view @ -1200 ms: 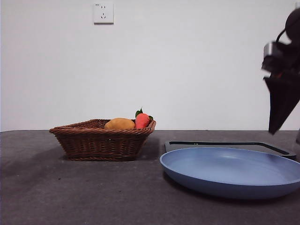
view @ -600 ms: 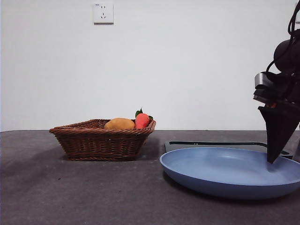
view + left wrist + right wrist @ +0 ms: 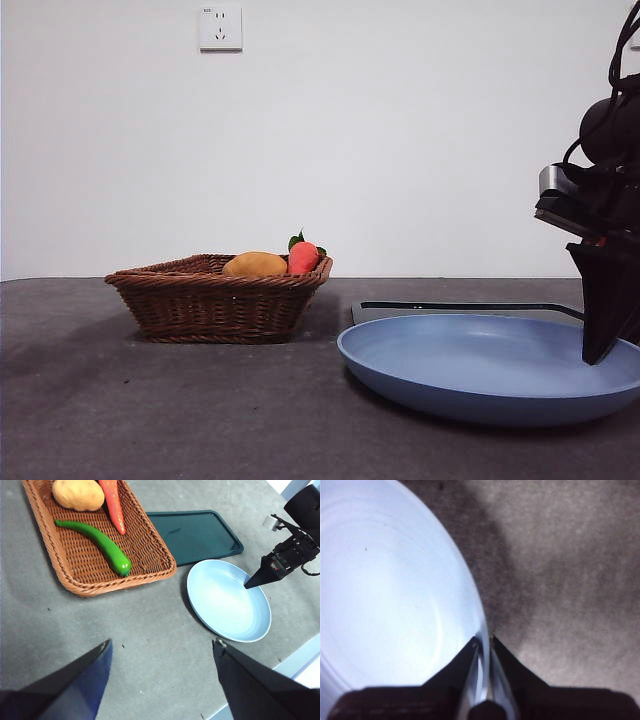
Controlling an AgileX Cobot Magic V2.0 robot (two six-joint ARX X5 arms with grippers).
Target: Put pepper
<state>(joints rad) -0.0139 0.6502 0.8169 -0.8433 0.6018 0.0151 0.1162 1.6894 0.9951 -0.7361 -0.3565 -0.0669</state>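
Now the right gripper (image 3: 483, 641), having descended, is pinching the round blue plate's (image 3: 450, 385) right rim while the glossy green pepper (image 3: 100, 542) is lying untouched in the wicker basket (image 3: 160, 565), the left gripper's (image 3: 162, 650) jaws open.

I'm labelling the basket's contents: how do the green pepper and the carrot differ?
The pepper is glossy green and curved; the carrot is red-orange and straighter. The pepper lies across the middle of the wicker basket and shows whole in the left wrist view; the carrot lies nearer the dark green tray, its top cut off by the picture's edge. Both are long, slim and lie flat in the basket, untouched by either gripper.
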